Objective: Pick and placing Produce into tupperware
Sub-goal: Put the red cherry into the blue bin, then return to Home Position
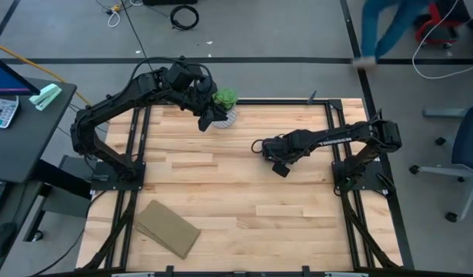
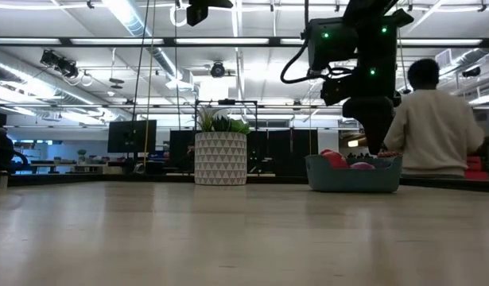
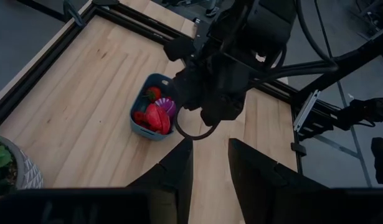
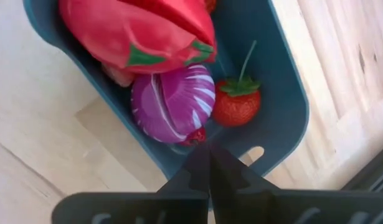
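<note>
From the high view I see the left gripper [image 1: 208, 121] up at the far edge of the wooden table [image 1: 221, 200], right beside the potted plant [image 1: 226, 104]. The right gripper [image 1: 276, 163] sits near the table's middle, its arm reaching in from the right. A flat tan slab [image 1: 168, 228] lies near the front left corner, well apart from both arms. The tub is hidden under the right arm here.

In the low view, the teal tupperware [image 2: 354, 175] stands on the table to the right of the plant's white patterned pot [image 2: 220, 158]. Red produce [image 2: 334, 159] shows above its rim, and the right arm comes down into the tub from above. A person in a light top [image 2: 432, 127] stands in the room behind.

From the left wrist I look across the table at the tub [image 3: 141, 99], with a red piece [image 3: 156, 118] and a purple one [image 3: 168, 106] inside it and the right arm's wrist just over it. My own left fingers [image 3: 175, 171] stand parted with bare wood between them, holding nothing.

The right wrist view looks straight down into the tub [image 4: 284, 93]: a purple-and-white striped vegetable [image 4: 172, 102], a strawberry [image 4: 236, 102] with a green stem, a large red fruit [image 4: 141, 31]. The right fingers [image 4: 194, 171] meet tip to tip, closed just above the tub's rim, gripping nothing I can make out.
</note>
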Tool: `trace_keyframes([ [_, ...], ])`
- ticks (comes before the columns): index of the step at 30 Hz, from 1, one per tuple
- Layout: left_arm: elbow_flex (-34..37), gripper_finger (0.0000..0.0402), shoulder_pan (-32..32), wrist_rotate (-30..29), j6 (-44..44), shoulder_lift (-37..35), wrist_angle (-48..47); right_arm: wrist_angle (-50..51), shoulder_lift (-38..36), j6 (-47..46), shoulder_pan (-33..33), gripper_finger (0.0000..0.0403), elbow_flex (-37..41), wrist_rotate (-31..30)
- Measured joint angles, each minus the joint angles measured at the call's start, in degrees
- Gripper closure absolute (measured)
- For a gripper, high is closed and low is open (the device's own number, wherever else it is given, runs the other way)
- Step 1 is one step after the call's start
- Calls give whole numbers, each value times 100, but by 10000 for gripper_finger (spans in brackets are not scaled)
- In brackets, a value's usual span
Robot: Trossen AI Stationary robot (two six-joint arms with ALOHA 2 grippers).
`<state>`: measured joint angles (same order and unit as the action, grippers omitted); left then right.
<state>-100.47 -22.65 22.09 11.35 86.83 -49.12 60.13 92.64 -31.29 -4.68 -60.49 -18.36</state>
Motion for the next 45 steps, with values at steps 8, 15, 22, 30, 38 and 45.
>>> trace_keyframes([
  [8, 0, 294, 0, 0, 2, 0, 0, -3, 0, -66, -25, 378, 0, 198],
  [15, 0, 294, 0, 1, 2, 0, 0, -3, 0, -70, -25, 339, 0, 256],
  [22, 0, 294, 0, 1, 2, 0, 0, -1, 0, -217, -31, 294, -1, 286],
  [30, 0, 294, 2, 2, -2, 0, 0, 1139, 2, 13, 53, 276, -1040, 635],
  [38, -2, 294, -29, 4, 131, 2, 185, 2999, -29, 283, 158, 277, -2960, -57],
  [45, 0, 294, -310, 1, 754, -486, -1172, 2987, -1122, 389, 199, 274, -3563, -347],
])
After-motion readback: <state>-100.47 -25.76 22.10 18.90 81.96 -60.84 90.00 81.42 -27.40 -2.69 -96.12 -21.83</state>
